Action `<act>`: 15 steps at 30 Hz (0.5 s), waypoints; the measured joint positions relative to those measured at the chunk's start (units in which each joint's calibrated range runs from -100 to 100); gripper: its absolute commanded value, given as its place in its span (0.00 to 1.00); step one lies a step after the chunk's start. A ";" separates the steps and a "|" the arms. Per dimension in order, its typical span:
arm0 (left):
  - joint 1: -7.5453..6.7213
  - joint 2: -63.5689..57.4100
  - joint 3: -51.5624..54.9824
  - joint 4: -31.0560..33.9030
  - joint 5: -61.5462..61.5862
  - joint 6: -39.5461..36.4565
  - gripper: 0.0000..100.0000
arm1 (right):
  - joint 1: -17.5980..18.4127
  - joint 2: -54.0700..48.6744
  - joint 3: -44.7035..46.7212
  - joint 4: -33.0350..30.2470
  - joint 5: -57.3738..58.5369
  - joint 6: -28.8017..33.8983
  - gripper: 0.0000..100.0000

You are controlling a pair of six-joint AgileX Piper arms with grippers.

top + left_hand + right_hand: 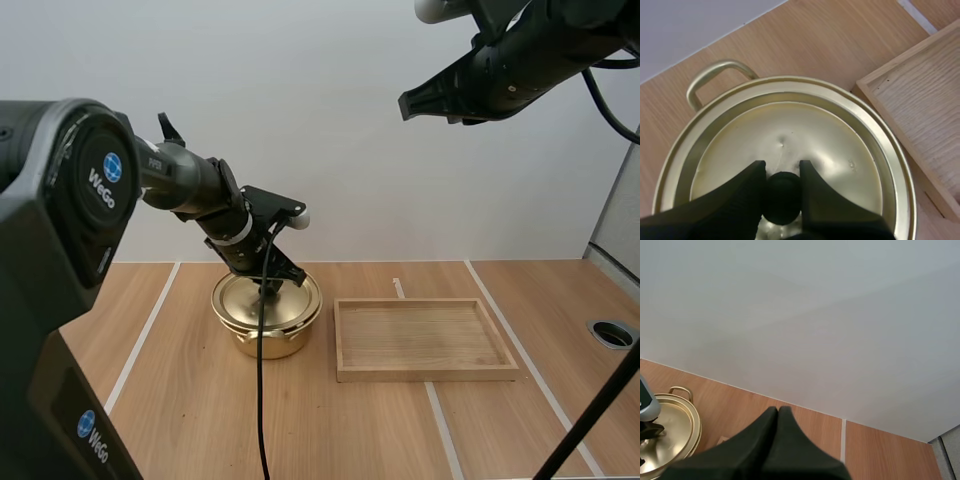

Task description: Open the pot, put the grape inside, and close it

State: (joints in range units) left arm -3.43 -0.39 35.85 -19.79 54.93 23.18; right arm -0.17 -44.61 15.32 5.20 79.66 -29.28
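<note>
The round brass-coloured metal pot (262, 343) is standing upright on the light wooden table (180, 400), just left of the shallow rectangular wooden tray (430, 374) and apart from it. Its matching domed lid (825, 145) is sitting flat and fully seated on the rim, with the small black round knob (782, 197) pointing straight up. One brass loop handle (715, 75) is projecting from the pot's far side, toward the wall. The opposite handle is projecting from the near side, toward the high view's camera. The left arm is reaching forward and bending steeply down over the pot. The left gripper (272, 287) is pointing down at the lid's centre, and its two black fingers (747, 190) are closing on the knob from either side, pinching it between their inner faces. In the high view that arm's wrist is covering the knob and part of the lid. The right arm is hanging high above the table, cut off by the frame edge. The right gripper (408, 104) is pointing leftward and slightly down, and its fingers (771, 430) are lying pressed together as one dark wedge, holding nothing. The pot's interior is hidden beneath the lid.
</note>
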 measured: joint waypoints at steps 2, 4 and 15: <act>0.00 0.33 -0.16 -0.41 0.81 0.06 0.00 | 0.00 0.00 0.00 0.00 0.00 0.00 0.00; 0.00 0.55 -0.31 -0.64 1.02 0.06 0.00 | 0.00 0.00 0.00 0.00 0.00 0.00 0.00; 0.00 0.70 -0.45 -0.87 1.24 0.06 0.00 | 0.00 0.00 0.00 0.00 0.00 0.00 0.00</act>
State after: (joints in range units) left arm -3.43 0.32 35.40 -20.67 56.17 23.24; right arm -0.17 -44.61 15.32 5.20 79.66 -29.28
